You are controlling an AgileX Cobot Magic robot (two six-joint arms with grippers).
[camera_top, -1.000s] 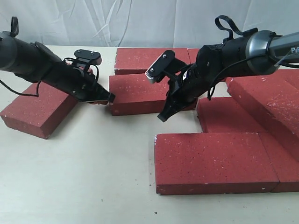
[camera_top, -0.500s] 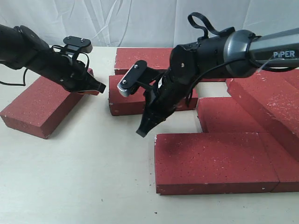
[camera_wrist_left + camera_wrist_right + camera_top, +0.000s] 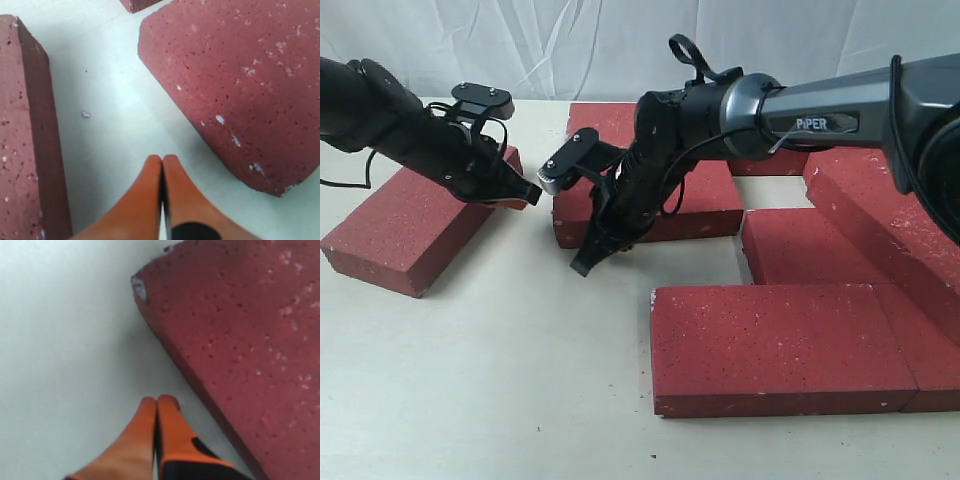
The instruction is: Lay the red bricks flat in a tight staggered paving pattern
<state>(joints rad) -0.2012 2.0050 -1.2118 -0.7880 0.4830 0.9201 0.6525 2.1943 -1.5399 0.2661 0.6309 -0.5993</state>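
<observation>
Front brick (image 3: 780, 345) lying flat. Right gripper (image 3: 582, 268), jaws pressed together, empty, hovering beside middle brick (image 3: 650, 205) front corner. Left gripper (image 3: 532, 190), also closed, empty, hanging between it and skewed left brick (image 3: 405, 225). Bricks looking heavy, rigid, rough: pushing side faces likely beating pinching.

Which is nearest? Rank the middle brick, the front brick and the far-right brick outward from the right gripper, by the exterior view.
1. The middle brick: the right gripper is just off its front left corner.
2. The front brick: toward the camera, to the right.
3. The far-right brick: at the right edge.
</observation>
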